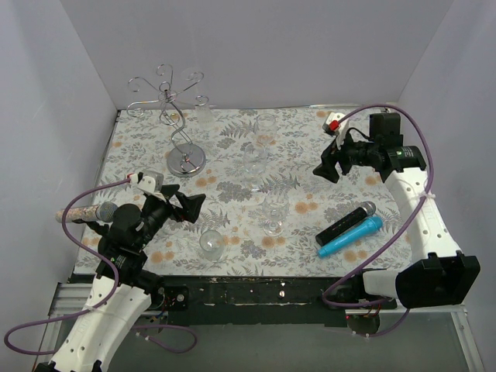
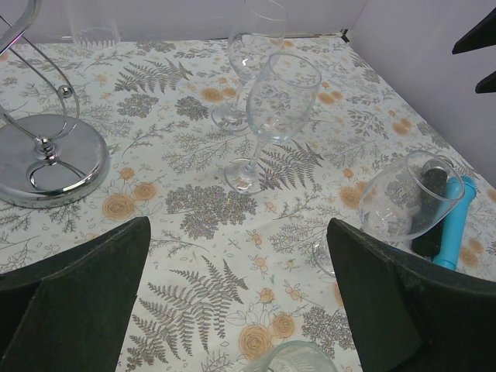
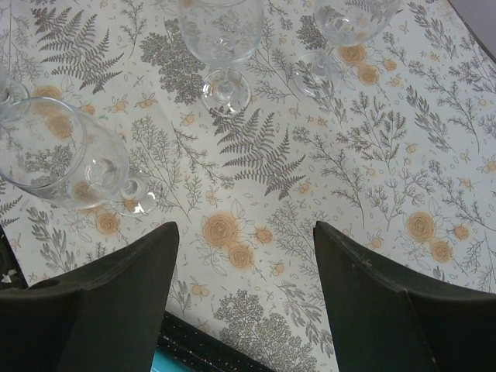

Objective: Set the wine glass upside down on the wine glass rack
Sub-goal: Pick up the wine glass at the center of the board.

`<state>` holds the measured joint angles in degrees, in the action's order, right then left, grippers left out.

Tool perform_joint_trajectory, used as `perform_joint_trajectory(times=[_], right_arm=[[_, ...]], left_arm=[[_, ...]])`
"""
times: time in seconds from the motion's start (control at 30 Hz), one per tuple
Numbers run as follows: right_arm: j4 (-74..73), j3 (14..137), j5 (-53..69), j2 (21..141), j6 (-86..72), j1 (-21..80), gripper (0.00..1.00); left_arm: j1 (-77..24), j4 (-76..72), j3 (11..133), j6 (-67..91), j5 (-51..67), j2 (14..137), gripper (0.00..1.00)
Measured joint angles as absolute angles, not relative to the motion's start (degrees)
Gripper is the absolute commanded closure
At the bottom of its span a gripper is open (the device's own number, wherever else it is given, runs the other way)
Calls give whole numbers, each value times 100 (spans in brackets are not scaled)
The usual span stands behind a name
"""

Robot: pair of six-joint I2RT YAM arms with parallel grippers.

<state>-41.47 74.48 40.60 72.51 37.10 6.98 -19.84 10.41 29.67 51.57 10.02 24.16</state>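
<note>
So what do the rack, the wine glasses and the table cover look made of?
Rack: likely polished metal wire, with a mirror-bright round base. Wine glasses: clear glass, possibly plastic; the floral print shows through them. Table cover: matte printed cloth or vinyl, hard to tell which.

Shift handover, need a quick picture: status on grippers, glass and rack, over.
Left gripper and right gripper open, empty. Wine glasses stand on table, none gripped. Rack rear left. Two microphones lie right, clear of it.

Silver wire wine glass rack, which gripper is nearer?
Left. The left gripper is just in front of the silver wire rack; the right gripper is far to its right.
</note>
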Motion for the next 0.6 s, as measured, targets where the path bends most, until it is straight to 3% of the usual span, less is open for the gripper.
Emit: perform_joint_trajectory(times=[0.6], right_arm=[[-4191, 7653, 4060, 7472, 3800, 821, 21]], left_arm=[[-1984, 1041, 2961, 5140, 969, 2416, 2]])
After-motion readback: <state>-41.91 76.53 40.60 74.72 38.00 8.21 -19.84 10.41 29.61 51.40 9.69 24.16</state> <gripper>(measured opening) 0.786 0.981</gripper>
